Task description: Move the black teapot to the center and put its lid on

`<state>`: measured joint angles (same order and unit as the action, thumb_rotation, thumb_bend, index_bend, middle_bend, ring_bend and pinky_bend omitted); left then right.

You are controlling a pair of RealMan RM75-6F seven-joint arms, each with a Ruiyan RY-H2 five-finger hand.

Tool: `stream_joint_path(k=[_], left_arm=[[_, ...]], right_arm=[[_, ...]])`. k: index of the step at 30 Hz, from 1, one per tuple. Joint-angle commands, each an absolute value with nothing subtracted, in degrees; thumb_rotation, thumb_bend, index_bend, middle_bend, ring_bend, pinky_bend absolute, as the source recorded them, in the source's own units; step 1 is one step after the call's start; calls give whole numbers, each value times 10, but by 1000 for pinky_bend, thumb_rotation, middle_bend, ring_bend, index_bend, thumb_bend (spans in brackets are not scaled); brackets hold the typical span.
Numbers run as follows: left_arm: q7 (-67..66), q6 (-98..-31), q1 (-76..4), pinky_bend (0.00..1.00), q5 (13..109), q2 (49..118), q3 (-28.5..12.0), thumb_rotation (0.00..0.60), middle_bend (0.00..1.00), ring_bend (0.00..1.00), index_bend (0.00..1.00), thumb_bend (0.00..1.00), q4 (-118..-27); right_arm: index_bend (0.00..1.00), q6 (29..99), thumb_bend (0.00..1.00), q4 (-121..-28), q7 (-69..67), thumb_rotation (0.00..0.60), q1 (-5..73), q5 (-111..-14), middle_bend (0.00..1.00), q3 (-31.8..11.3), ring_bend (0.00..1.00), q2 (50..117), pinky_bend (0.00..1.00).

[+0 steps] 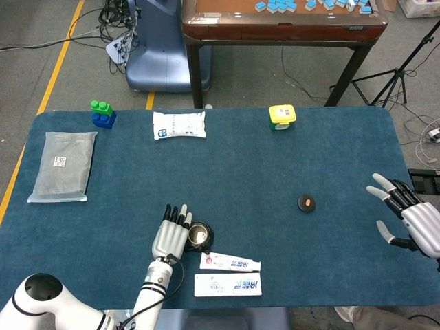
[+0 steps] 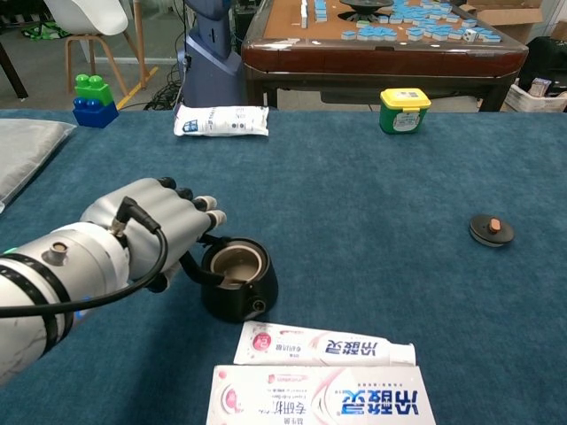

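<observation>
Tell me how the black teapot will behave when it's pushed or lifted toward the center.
The black teapot looks squat and wide-based, so it should slide on the blue cloth rather than tip. Its glossy, rounded body may slip in the left robot hand, which sits at its handle side. It is open-topped, its lid far to the right, and probably rigid.

Silver left hand, black and white fingertips, black cable

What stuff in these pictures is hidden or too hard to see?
- Left hand, chest view: its own back hides whether the fingers grip the teapot handle.
- Right hand, head view: cut off by the right edge; absent from the chest view.
- Toothpaste box, chest view: cut off by the bottom edge.
- Lid, head view: too small for detail.
</observation>
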<state>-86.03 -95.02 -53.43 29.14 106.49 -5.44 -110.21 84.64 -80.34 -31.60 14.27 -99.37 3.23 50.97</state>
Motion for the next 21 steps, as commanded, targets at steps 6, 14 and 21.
stream_joint_path(k=[6, 14, 21], left_arm=[[-862, -945, -529, 0, 287, 1075, -52, 600, 0, 0, 0, 721, -1077], [-861, -944, -524, 0, 287, 1072, -55, 600, 0, 0, 0, 717, -1071], [-879, -980, -521, 0, 301, 1072, -54, 600, 0, 0, 0, 686, -1082]], right_arm=[[117, 850, 516, -799, -319, 600, 140, -995, 0, 32, 0, 510, 0], [117, 847, 516, -802, -315, 600, 141, -995, 0, 29, 0, 510, 0], [117, 846, 517, -806, -312, 600, 142, -997, 0, 29, 0, 511, 0]])
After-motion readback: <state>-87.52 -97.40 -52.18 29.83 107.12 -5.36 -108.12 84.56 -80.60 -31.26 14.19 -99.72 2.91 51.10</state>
